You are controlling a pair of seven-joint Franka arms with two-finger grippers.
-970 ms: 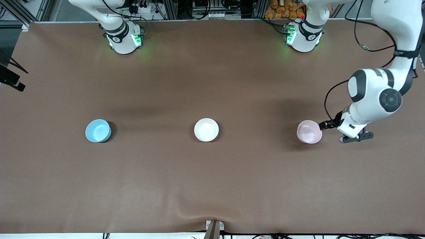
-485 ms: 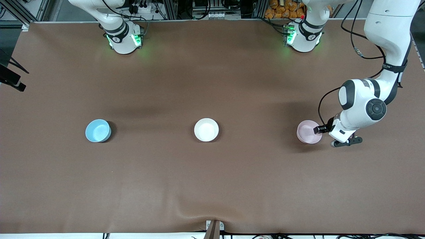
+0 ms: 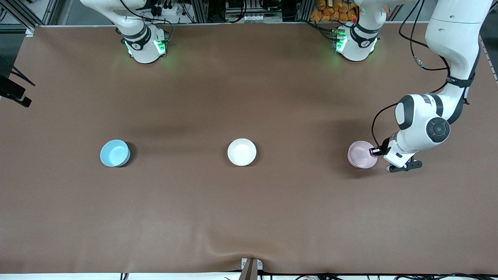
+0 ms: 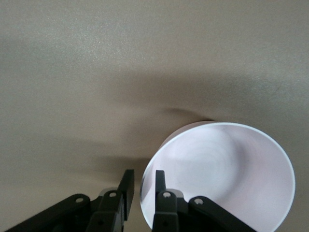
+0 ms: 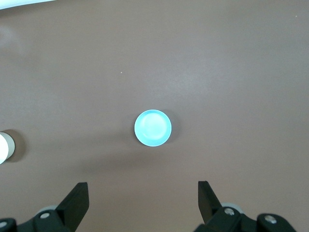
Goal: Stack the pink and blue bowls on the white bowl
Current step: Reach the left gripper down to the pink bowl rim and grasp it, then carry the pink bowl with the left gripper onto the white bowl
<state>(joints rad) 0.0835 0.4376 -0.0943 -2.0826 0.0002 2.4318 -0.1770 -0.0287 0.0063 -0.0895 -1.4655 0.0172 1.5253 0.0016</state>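
Observation:
The pink bowl [image 3: 361,154] sits upright toward the left arm's end of the table. My left gripper [image 3: 374,151] is down at its rim on the side away from the white bowl. In the left wrist view the pink bowl [image 4: 227,169] has one finger [image 4: 161,186] inside it and the other outside. The left gripper [image 4: 143,174] is narrowed, with thin gaps still showing beside the rim. The white bowl [image 3: 241,152] stands mid-table, and the blue bowl [image 3: 114,153] toward the right arm's end. My right gripper [image 5: 143,191] hangs open high over the blue bowl [image 5: 152,127].
The three bowls stand in one row across the brown table [image 3: 249,214]. The white bowl [image 5: 4,147] shows at the edge of the right wrist view. Both arm bases [image 3: 144,44] stand along the table's edge farthest from the front camera.
The left arm has moved in toward the pink bowl and lowered. Its jaws have narrowed around the rim. The bowls and the right arm have not moved.

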